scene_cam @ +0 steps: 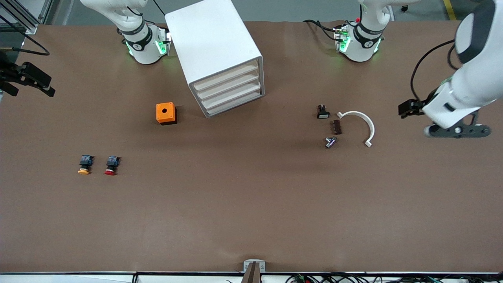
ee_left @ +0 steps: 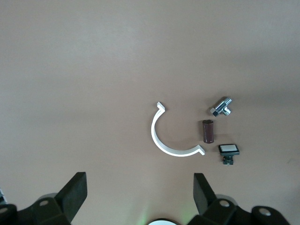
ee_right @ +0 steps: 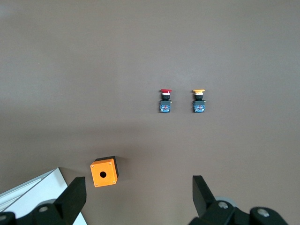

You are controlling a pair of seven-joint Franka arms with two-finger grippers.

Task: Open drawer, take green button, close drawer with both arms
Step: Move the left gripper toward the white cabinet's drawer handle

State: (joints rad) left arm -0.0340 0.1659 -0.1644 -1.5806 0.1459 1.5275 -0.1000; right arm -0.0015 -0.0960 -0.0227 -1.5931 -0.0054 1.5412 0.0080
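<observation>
The right hand (scene_cam: 27, 80) is held over the bench (scene_cam: 251, 220) edge at the right arm's end, fingers (ee_right: 70, 199) spread wide, nothing gripped or touched. An orange-capped button (scene_cam: 84, 164) and a red-capped button (scene_cam: 111, 165) lie side by side, nearer the front camera than the orange box (scene_cam: 166, 113). The white cabinet (scene_cam: 214, 55) stands near the arms' bases, all four drawers (scene_cam: 230, 89) shut; the green button is not seen. The left hand (scene_cam: 458, 129) hangs over the left arm's end, fingers (ee_left: 75, 194) wide apart and empty. No writing is readable.
</observation>
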